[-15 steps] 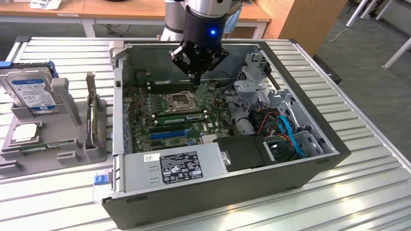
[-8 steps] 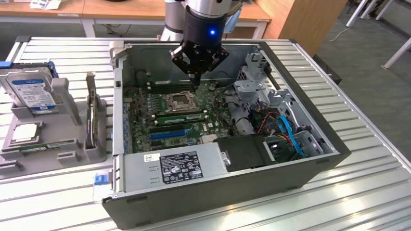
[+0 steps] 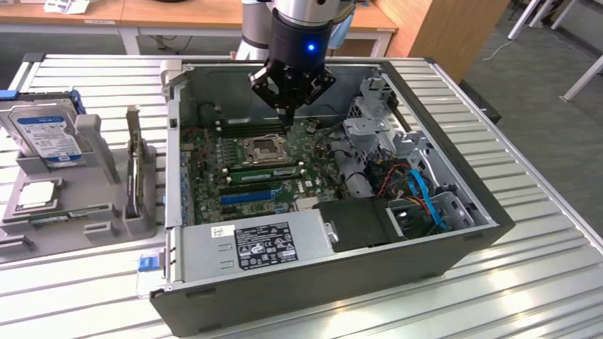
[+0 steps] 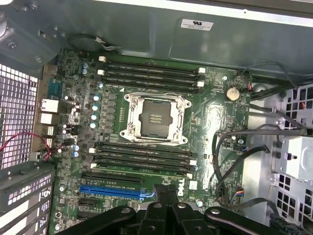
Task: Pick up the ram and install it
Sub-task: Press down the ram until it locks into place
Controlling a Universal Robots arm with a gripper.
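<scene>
Hovering over the open computer case (image 3: 452,233), the tool (image 3: 287,121) is hanging above the motherboard (image 3: 320,141), nearest the memory slot bank on the far side of the CPU socket (image 3: 265,148). Its fingers are pressed together to a point, and nothing is showing pinched between them. In the wrist view, the tool (image 4: 166,196) is showing the same closed fingers over the motherboard (image 4: 215,117), with the empty CPU socket (image 4: 155,119) lying between two banks of dark memory slots and a blue expansion slot (image 4: 110,190) just beyond the nearer bank.

A long green stick that reads as the ram (image 3: 268,169) is standing in the slot bank just beside the socket, on the side towards the power supply (image 3: 264,244). It is well apart from the tool. Whether it is fully seated cannot be told.

Outside the case, at the exterior view's left, a grey fixture (image 3: 94,141) is sitting on the bench (image 3: 527,282). It is carrying a hard drive (image 3: 42,134) propped at a tilt and a second green stick (image 3: 66,214) lying flat in a low slot.
</scene>
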